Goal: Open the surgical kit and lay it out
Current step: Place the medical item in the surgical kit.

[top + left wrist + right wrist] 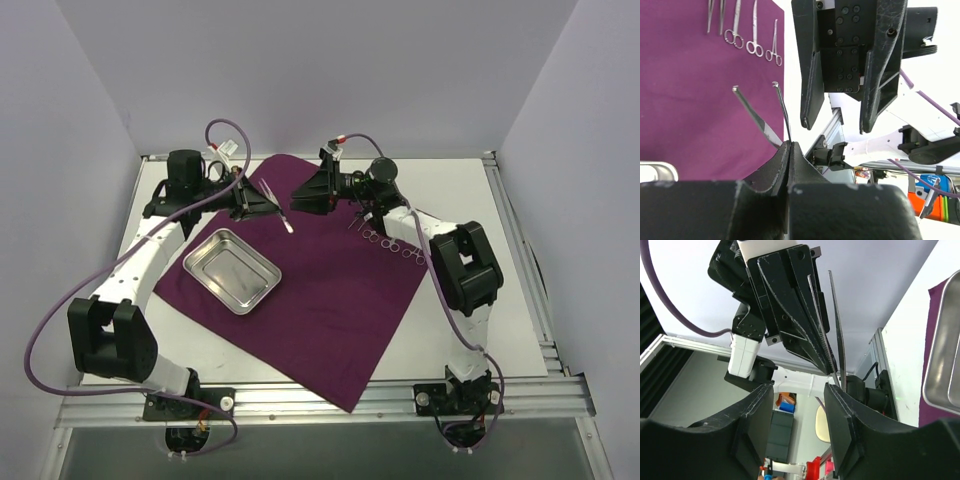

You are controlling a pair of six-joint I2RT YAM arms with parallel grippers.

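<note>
Left hand (270, 207) was clamped on tweezers (760, 120), tips sticking out away from the right hand (300, 196), whose jaws stood apart, gripping nothing. Steel tray (205, 262) sat on purple cloth (330, 300) just below left hand. Ring-handled instruments (385, 238) lay beside right hand.

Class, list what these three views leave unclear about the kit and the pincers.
- Top view: ring-handled instruments too small to count or name.
- Right wrist view: steel tray cut off by the right edge.
- Left wrist view: tweezers, base hidden inside the shut left pincer.
- Any view: whether the open right pincer touches the tweezers; depth is unclear.
</note>
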